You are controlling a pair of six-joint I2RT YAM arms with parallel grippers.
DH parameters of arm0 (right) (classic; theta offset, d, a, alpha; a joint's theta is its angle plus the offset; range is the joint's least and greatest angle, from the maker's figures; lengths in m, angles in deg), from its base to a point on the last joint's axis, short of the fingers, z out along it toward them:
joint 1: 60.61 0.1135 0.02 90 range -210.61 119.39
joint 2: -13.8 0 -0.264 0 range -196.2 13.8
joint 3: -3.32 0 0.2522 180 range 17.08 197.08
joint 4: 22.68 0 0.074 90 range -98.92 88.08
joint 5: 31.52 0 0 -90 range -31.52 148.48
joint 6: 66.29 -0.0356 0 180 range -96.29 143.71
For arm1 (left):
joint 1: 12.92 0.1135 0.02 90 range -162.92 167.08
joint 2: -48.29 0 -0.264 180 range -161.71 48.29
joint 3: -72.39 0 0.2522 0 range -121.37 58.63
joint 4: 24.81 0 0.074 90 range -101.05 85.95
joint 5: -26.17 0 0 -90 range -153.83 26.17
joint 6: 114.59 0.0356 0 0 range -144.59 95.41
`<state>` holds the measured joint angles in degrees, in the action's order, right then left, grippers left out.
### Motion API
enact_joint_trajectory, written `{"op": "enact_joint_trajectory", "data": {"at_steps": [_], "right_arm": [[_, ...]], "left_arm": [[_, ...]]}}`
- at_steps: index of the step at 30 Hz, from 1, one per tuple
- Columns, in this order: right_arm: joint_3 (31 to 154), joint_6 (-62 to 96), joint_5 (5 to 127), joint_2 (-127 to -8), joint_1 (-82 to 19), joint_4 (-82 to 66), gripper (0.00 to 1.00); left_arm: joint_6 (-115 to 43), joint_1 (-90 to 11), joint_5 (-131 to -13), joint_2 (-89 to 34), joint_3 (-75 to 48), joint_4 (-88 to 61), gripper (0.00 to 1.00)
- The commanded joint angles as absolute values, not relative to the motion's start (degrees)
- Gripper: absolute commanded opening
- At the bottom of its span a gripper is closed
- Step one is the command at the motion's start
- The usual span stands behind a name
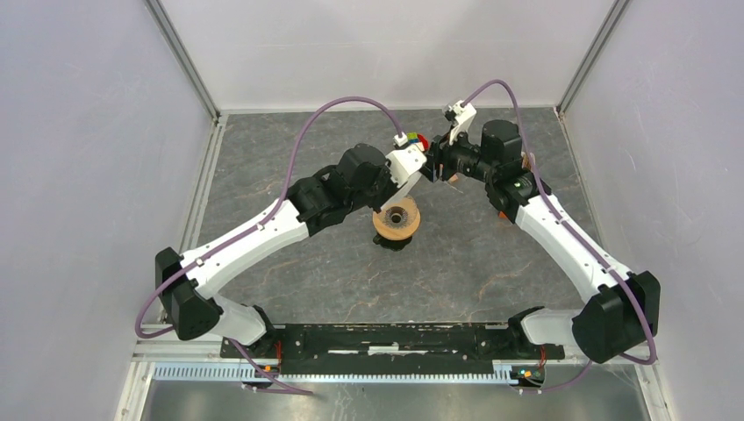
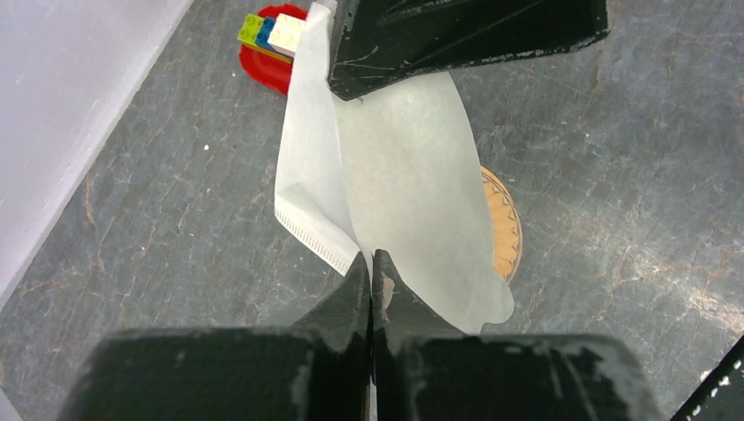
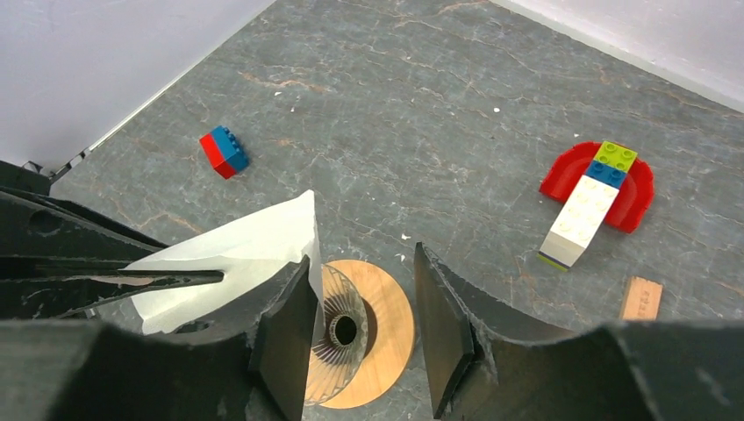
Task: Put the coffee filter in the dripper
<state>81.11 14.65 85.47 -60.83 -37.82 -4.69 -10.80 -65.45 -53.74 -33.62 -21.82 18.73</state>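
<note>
Over the grey table (image 1: 491, 263), left claw (image 2: 371, 263) pinches coffee filter (image 2: 412, 193), right claw (image 3: 363, 259) open alongside.

The right end effector (image 3: 361, 254) fills the bottom edge, its two black fingers standing apart. Through the gap the dripper (image 3: 386, 324) shows on the grey worktop (image 3: 421, 114), a tan ring round a ribbed funnel. From nine o'clock the left end effector (image 3: 206, 279) juts in, its thin fingers pressed together on the coffee filter (image 3: 246, 250). The white sheet ends right at the right end effector's nine-o'clock finger (touching or not, I cannot tell). At eleven o'clock of the dripper lies a red-and-blue brick (image 3: 224, 151). At two o'clock a red half-disc (image 3: 640, 189) carries a white, blue and green brick row (image 3: 583, 215). A small tan block (image 3: 642, 298) sits at three o'clock.
</note>
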Motion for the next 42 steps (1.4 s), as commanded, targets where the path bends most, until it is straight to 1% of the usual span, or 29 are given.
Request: {"op": "enact_joint_trajectory", "data": {"at_steps": [1, 3, 6, 10, 17, 21, 30, 36, 42], "right_arm": [[80.4, 18.3, 88.5, -58.1, -37.6, -8.4, 0.51], [80.4, 20.2, 89.8, -57.8, -37.6, -8.5, 0.54], [80.0, 21.5, 91.8, -57.1, -37.6, -8.5, 0.54], [79.6, 21.8, 92.6, -56.9, -37.6, -8.4, 0.53], [79.2, 22.5, 89.4, -57.9, -37.6, -7.6, 0.47], [78.6, 22.8, 89.1, -58.0, -37.6, -7.3, 0.46], [77.7, 20.9, 95.4, -57.9, -37.6, -11.4, 0.45], [77.7, 21.2, 96.2, -58.0, -37.6, -11.5, 0.38], [77.7, 22.4, 94.3, -57.9, -37.6, -10.0, 0.27]], "left_arm": [[-8.0, -65.7, -55.8, -31.3, -20.8, 16.4, 0.02], [-8.1, -65.7, -56.2, -31.3, -20.4, 16.4, 0.02], [-8.1, -65.7, -56.7, -31.1, -20.1, 16.4, 0.02], [-8.2, -65.7, -57.0, -30.9, -20.1, 16.4, 0.02], [-8.4, -65.7, -57.4, -30.8, -20.6, 16.5, 0.02], [-8.3, -65.7, -57.7, -30.9, -20.8, 16.5, 0.02], [-8.2, -65.7, -59.3, -30.8, -20.2, 16.9, 0.02], [-8.3, -65.7, -59.9, -30.8, -19.9, 17.1, 0.02], [-8.3, -65.7, -59.6, -30.7, -20.5, 17.3, 0.02]]}}
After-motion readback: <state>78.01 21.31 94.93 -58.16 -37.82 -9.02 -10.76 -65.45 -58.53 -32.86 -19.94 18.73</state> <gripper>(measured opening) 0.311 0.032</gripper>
